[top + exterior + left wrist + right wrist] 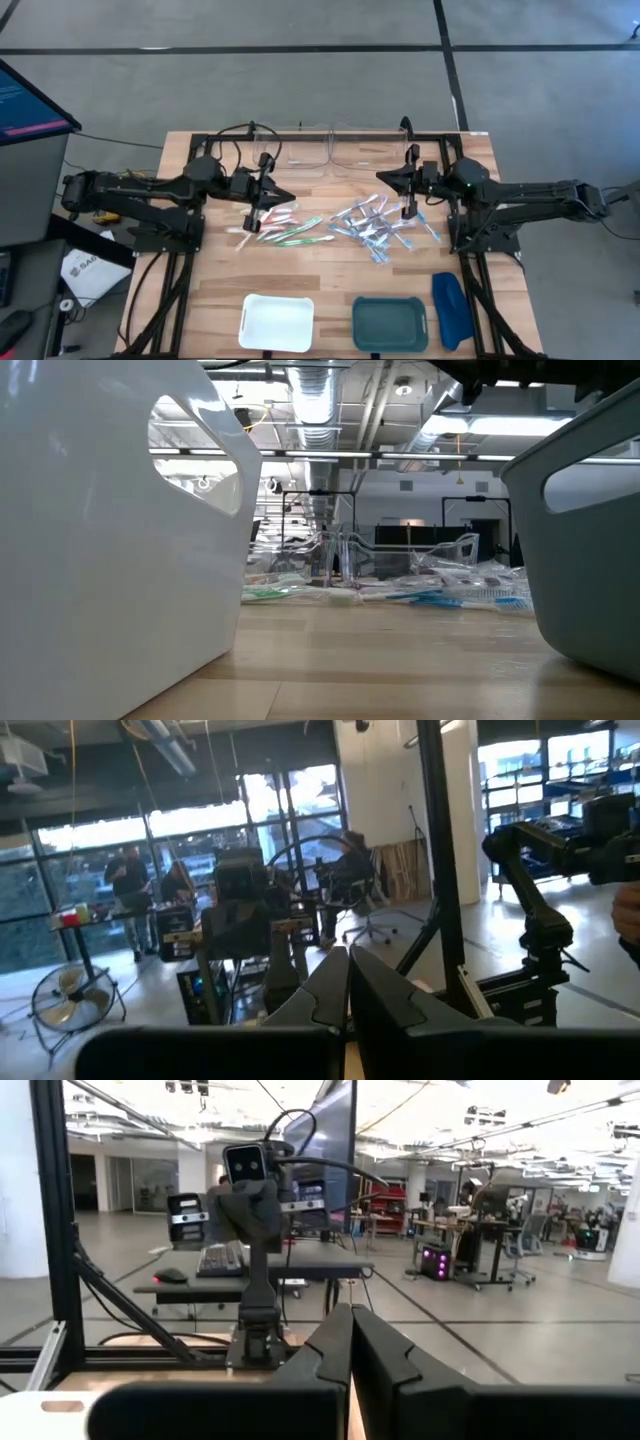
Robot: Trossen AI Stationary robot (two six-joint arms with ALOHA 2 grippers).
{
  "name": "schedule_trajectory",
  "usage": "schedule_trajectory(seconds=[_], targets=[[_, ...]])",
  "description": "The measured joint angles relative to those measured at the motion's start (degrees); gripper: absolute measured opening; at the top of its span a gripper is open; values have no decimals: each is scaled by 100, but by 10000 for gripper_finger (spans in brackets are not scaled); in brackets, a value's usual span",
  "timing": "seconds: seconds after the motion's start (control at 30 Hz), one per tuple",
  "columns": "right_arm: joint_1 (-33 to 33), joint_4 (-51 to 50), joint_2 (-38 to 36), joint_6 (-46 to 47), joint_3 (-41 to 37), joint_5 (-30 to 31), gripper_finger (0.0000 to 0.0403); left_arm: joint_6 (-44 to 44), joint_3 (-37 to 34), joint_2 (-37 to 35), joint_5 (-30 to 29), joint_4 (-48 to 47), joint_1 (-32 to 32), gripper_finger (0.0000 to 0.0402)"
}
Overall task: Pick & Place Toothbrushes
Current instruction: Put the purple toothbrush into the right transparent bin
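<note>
Two heaps of toothbrushes lie flat on the wooden table: a pink, green and white heap (pixel 277 225) at centre left and a blue, clear-wrapped heap (pixel 378 226) at centre right. The low view shows both heaps, the green one (pixel 275 592) and the blue one (pixel 470 595). My left gripper (pixel 290 195) hovers shut above the far side of the left heap, pointing toward the table's right. My right gripper (pixel 382 177) hovers shut above the far side of the right heap, pointing left. Both fingertip pairs, left (pixel 347 982) and right (pixel 351 1342), hold nothing.
A white tray (pixel 277 321) and a teal tray (pixel 390 323) stand at the table's near edge, with a dark-blue oblong object (pixel 449 308) to their right. A clear plastic holder (pixel 330 152) stands at the far edge. People and desks show in the room beyond.
</note>
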Motion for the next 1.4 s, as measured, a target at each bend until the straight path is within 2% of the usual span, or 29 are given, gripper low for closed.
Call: schedule_trajectory(seconds=[0.63,1.23,1.4], targets=[[-18,-246,0,11,2,-12,0,-11,685,992,-144,-582,0,8],[-17,-469,0,116,4,49,0,-10,692,987,-143,-556,0,8],[-11,-1344,58,118,322,547,0,2,692,987,-142,-552,31,8]])
